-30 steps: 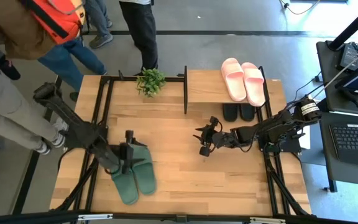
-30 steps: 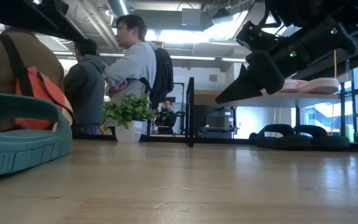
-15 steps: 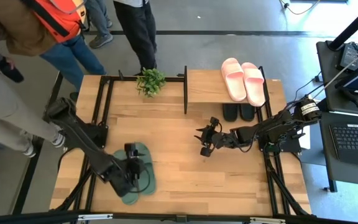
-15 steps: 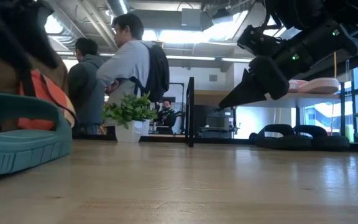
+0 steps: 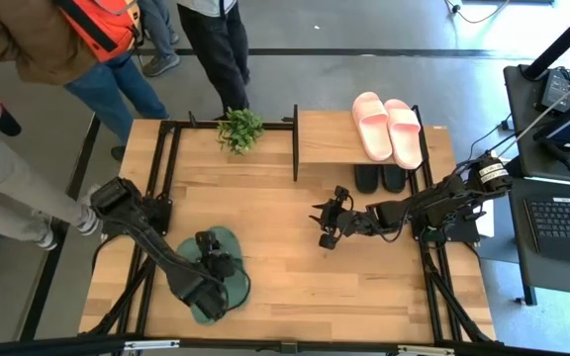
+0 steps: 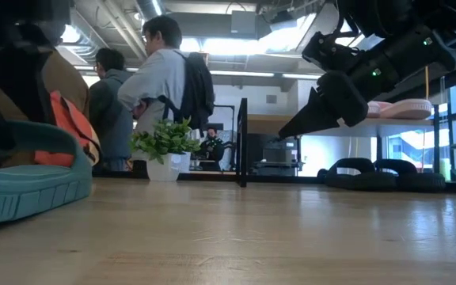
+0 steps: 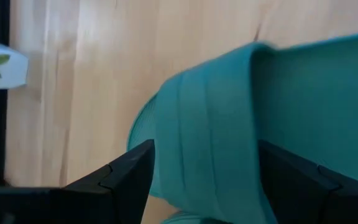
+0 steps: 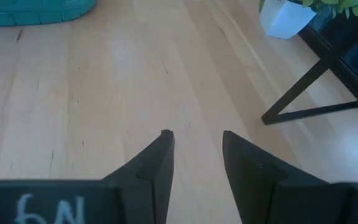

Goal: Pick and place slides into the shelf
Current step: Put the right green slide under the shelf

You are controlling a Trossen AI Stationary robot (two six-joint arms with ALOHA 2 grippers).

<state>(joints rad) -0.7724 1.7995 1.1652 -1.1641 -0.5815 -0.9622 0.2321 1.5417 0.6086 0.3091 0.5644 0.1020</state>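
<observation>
Near the worktop's front-left corner, the left gripper (image 5: 216, 280) straddles 1 green slide (image 5: 228, 259), fingers spread. At mid-worktop, the right gripper (image 5: 325, 224) hovers part-spread, empty. The shelf (image 5: 330, 137), back right, carries pink slides (image 5: 388, 125) above black slides (image 5: 379, 178).

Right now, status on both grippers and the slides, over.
Left gripper open, straddling a green slide's strap. Right gripper open, empty, mid-table. Pink pair on shelf top, black pair below. Nothing blocking.
</observation>
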